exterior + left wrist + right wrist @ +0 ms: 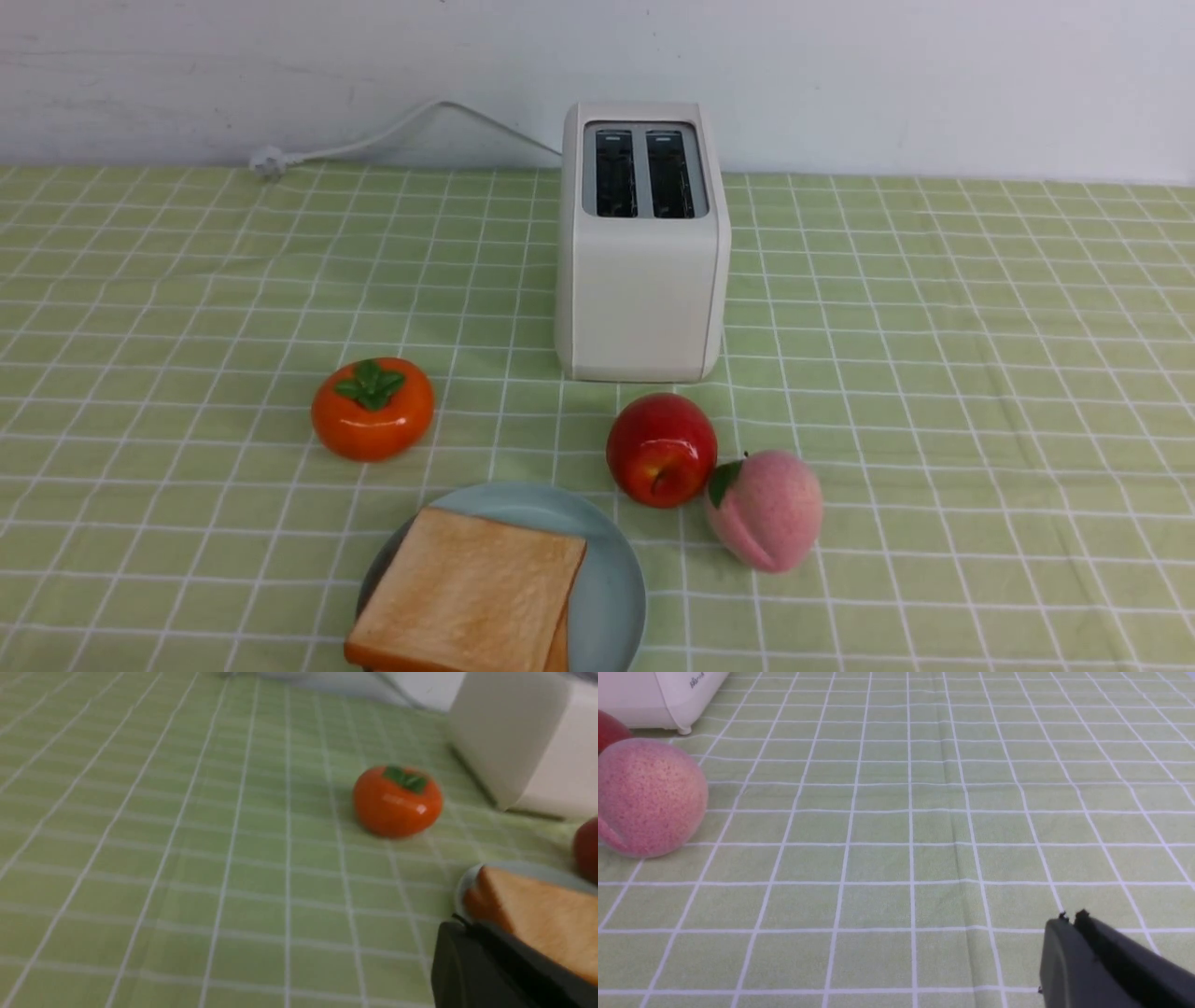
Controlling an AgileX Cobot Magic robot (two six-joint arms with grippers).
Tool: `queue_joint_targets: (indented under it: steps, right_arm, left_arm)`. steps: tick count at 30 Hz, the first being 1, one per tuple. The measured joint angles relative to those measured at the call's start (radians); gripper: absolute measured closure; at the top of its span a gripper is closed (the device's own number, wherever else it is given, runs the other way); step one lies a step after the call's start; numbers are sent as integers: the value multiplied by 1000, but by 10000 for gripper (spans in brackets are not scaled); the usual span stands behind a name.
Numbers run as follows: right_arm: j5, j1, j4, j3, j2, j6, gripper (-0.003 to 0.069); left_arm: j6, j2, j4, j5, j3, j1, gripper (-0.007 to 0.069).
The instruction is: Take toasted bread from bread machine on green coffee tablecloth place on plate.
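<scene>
Green checked tablecloth [934, 373] carried the toaster [642, 280], slots empty, and toast [467, 593] stacked on the plate [611, 579]. Left wrist: left gripper [472, 933], seemingly pressed together, lay nearest the toast [542, 914]. Right wrist: right gripper [1071, 921], barely open, hovered well apart.

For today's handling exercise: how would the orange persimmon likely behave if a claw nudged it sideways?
The persimmon looks squat and flat-bottomed, so it would probably slide rather than roll. Its glossy skin suggests it could slip against a claw.
</scene>
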Motion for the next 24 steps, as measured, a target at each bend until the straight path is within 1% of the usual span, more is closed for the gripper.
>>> queue_joint_targets:
  steps: [2, 5, 24]
  right_arm:
    - [1, 0, -1, -1, 0, 0, 638]
    - [1, 0, -1, 0, 0, 0, 636]
    - [2, 0, -1, -1, 0, 0, 611]
  left_arm:
    - [-56, 0, 17, 34, 28, 2, 638]
    - [-89, 0, 18, 45, 32, 3, 638]
    - [-103, 0, 19, 43, 32, 3, 638]
